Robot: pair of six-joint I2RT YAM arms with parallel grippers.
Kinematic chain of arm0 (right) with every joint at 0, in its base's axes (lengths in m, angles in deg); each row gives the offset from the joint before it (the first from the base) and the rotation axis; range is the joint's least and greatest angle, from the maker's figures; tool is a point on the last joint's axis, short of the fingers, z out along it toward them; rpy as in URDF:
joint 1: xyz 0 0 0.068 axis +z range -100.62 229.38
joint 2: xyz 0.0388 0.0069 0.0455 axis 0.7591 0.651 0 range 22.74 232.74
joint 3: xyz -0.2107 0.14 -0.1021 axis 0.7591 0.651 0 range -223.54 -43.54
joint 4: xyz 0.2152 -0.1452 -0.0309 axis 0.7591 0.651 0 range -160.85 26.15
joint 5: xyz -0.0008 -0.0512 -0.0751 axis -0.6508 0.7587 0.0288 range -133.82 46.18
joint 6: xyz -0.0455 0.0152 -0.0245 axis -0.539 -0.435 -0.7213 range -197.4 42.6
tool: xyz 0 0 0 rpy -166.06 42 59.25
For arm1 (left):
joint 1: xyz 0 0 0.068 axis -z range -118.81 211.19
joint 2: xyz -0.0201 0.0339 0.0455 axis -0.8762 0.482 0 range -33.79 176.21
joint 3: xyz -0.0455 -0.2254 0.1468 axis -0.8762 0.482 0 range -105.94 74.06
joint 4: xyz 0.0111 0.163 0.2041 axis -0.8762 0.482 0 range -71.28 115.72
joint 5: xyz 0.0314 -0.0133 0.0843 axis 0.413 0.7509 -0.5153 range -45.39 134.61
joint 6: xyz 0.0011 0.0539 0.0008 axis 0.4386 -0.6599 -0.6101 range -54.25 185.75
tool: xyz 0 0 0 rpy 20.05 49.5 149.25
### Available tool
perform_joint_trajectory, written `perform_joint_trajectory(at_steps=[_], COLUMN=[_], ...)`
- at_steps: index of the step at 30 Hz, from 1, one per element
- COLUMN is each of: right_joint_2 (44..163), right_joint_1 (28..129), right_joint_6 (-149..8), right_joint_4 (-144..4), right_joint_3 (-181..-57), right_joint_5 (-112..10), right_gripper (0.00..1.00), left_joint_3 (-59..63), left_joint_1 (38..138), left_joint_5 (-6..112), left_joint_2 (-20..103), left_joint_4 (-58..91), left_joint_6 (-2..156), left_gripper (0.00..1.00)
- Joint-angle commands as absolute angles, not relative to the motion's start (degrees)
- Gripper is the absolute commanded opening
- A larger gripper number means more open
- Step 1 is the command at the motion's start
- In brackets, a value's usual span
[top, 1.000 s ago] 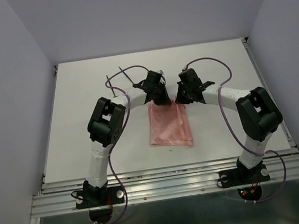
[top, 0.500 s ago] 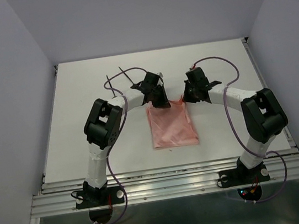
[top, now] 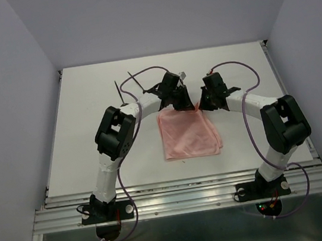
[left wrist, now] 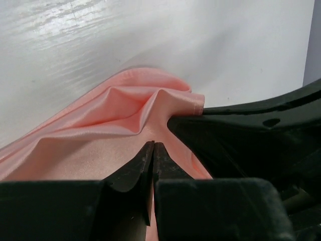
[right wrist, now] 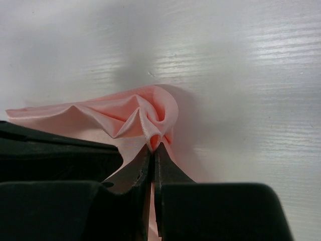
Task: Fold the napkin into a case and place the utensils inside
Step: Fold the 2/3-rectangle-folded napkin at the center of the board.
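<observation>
The pale pink napkin (top: 188, 136) lies flat in the middle of the table as a rough square, with its far edge bunched up. My left gripper (top: 183, 100) is shut, empty, just over the cloth near that far edge (left wrist: 125, 110), and the cloth creases toward its tip (left wrist: 153, 145). My right gripper (top: 204, 103) is shut on the far right corner, and a small pinched fold (right wrist: 150, 118) rises from its tip (right wrist: 154, 146). The two grippers stand close side by side. Two slim black utensils (top: 121, 91) (top: 137, 80) lie on the table at the back left, beyond the left arm.
The white table (top: 80, 144) has a raised rail on its left and right sides and a metal rail (top: 184, 198) along the near edge. Purple cables (top: 245, 78) loop over both arms. Grey walls close in the back and sides.
Both grippers have shifted to the right, with only the right one holding the far edge. The napkin has gone from a narrower rectangle to a wider square, its right side now reaching further right.
</observation>
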State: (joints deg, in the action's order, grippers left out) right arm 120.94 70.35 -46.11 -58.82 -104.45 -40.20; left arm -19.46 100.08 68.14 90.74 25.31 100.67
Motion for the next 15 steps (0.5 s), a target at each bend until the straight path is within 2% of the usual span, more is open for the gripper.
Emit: perform_joint_trajectory(at_steps=[1,15], right_joint_2=[118.6,118.5], right_joint_1=[70.2,70.2], right_joint_6=[-46.8,-47.3], right_joint_4=[-59.7,-59.8], right_joint_3=[-104.2,-104.2], right_joint_5=[-40.7,-43.3], right_gripper=[0.01,0.01], left_joint_3=[-24.4,-29.6], left_joint_1=[100.2,99.1], left_joint_5=[68.8,65.4], left_joint_2=[94.1,98.3], left_joint_4=[24.6,26.7], left_joint_6=[101.9,103.4], left_gripper=[0.12,0.11])
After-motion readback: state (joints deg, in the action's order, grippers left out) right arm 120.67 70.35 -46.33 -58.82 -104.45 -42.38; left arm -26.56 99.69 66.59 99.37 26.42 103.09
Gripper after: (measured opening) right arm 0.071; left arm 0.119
